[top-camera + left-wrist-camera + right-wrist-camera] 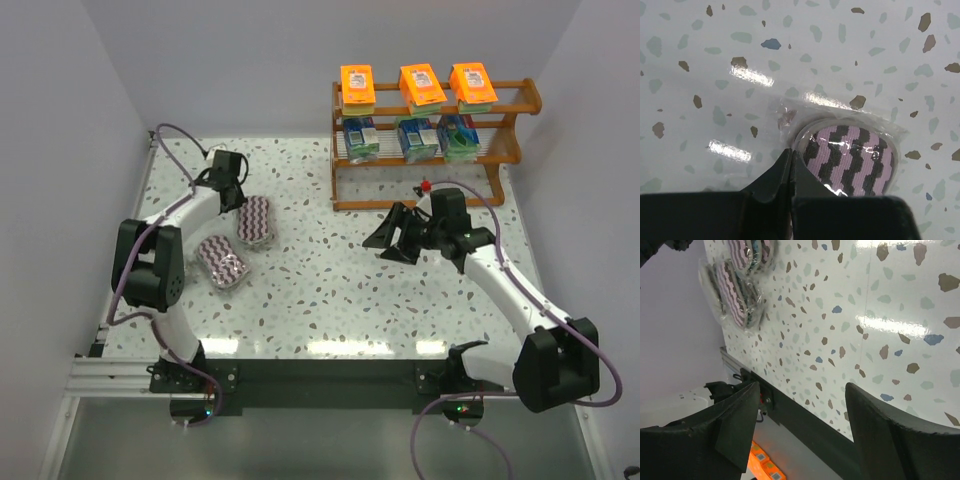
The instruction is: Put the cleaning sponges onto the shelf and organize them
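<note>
On the speckled table [320,290], the left gripper [790,160] has its jaws pressed together, seemingly pinching only the clear edge of a zigzag pack [850,155]. A second zigzag pack [222,262] lies just beside it. The right gripper [802,390] hangs spread wide and empty before the shelf [528,98]. Orange packs [422,85] fill the shelf's top tier and blue-green packs [417,138] the middle one. The lowest tier shows nothing. With such a thin grip, the film could slip or tear, and the pack could swing and drop during the carry.
</note>
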